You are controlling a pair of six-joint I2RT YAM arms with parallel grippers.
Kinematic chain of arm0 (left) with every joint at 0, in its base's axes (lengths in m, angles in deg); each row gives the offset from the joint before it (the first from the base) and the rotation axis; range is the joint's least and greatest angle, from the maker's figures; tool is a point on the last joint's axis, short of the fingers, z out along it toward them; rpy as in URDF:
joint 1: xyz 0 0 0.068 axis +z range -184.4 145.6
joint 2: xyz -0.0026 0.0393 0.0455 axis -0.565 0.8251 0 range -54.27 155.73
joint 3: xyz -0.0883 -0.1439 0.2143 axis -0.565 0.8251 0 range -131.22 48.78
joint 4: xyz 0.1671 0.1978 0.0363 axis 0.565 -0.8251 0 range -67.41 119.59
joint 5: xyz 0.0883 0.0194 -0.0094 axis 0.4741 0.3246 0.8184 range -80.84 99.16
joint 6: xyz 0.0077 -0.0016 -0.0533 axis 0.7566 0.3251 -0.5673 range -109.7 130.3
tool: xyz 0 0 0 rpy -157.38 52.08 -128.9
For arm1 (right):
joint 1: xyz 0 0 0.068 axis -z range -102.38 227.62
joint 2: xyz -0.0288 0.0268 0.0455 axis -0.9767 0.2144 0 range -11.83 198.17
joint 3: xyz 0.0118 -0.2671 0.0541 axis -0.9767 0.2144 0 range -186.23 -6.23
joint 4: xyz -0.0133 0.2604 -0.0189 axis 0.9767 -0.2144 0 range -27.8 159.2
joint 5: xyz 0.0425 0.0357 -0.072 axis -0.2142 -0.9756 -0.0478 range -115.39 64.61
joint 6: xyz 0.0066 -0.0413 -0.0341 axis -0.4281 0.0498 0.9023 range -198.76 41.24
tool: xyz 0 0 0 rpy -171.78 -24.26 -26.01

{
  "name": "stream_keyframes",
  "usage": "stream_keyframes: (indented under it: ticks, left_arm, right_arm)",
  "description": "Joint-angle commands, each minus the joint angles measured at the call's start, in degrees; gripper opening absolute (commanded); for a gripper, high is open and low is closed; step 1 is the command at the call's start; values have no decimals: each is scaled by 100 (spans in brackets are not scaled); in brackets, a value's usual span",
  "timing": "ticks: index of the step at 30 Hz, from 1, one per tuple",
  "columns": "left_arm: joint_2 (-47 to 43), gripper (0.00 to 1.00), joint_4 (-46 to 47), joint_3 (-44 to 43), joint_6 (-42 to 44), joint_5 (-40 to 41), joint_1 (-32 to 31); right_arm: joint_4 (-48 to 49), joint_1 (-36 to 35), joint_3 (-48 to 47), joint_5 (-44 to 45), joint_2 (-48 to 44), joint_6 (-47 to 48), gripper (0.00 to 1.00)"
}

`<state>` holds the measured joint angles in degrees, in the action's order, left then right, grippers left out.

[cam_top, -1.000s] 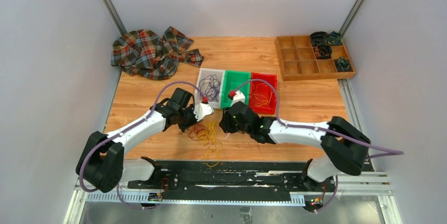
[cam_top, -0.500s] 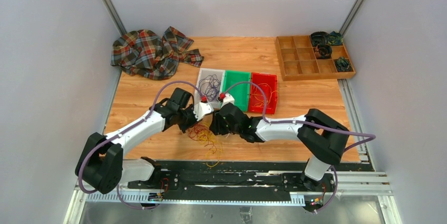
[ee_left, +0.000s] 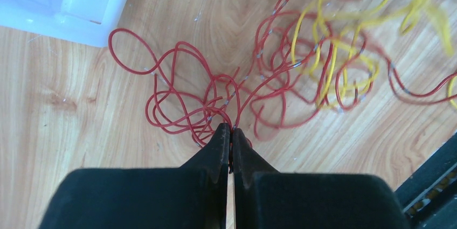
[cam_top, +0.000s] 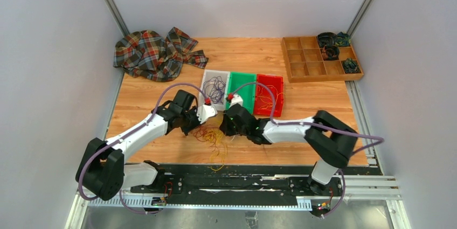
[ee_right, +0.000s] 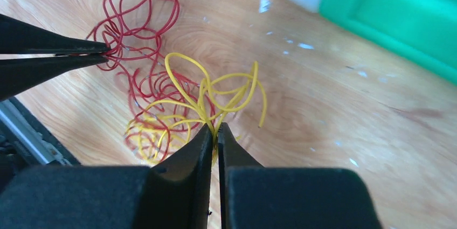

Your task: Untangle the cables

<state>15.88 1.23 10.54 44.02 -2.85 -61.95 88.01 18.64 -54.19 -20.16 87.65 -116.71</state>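
A tangle of dark red cables [ee_left: 188,97] and yellow cables [ee_right: 215,91] lies on the wooden table near its front edge [cam_top: 211,136]. My left gripper [ee_left: 232,129] is shut on red strands at the tangle's left side; it also shows in the top view [cam_top: 193,126]. My right gripper [ee_right: 215,129] is shut on yellow strands at the tangle's right side, seen from above [cam_top: 226,127]. The left fingers [ee_right: 59,51] show in the right wrist view. Purple cables [cam_top: 215,86] lie in the white bin; more yellow and red wires [cam_top: 268,98] lie in the red bin.
White bin [cam_top: 207,81], green bin [cam_top: 242,90] and red bin [cam_top: 279,89] stand side by side behind the grippers. A plaid cloth [cam_top: 153,54] lies back left. A wooden divided tray [cam_top: 307,62] with dark coils stands back right. A black rail [cam_top: 232,178] runs along the near edge.
My right arm has moved down at the tangle and closed on yellow strands. My left gripper has stayed on the red strands with little movement.
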Motion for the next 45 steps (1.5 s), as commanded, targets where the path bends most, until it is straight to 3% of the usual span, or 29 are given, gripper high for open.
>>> stream_keyframes:
  ticks: [1, 5, 11, 18, 27, 36, 40, 43, 45]
  left_arm:
    - [-101, 1, 120, 166, 483, 463, 43]
    - [-29, 1, 157, 340, 884, 854, 68]
    - [-157, 1, 184, 502, 1179, 1021, 259]
    - [-580, 1, 211, 1045, 2089, 1520, 426]
    - [-894, 1, 51, 1039, 2195, 1443, 445]
    - [-855, 1, 427, 1343, 2439, 1684, 453]
    - [-907, 1, 415, 1332, 2481, 1701, 452]
    - [-939, 1, 355, 1319, 2477, 1656, 457]
    - [-975, 1, 373, 1328, 2489, 1647, 452]
  right_arm:
    - [-9, 337, 439, 413, -1053, 57, 5]
    - [-218, 508, 737, 596, -1816, 185, 1]
    - [-657, 673, 1115, 840, -3000, 286, 1]
    - [-1114, 1154, 1497, 916, -4427, 552, 1]
    - [-2117, 2001, 982, 1172, -5690, 1207, 1]
    - [-2985, 3009, -122, 1035, -6043, 1765, 1]
    - [-3365, 3275, -492, 1592, -6083, 1664, 1]
    - [-3378, 3488, -608, 1489, -6184, 1558, 1]
    - [-3619, 3538, -871, 2048, -6169, 1624, 1]
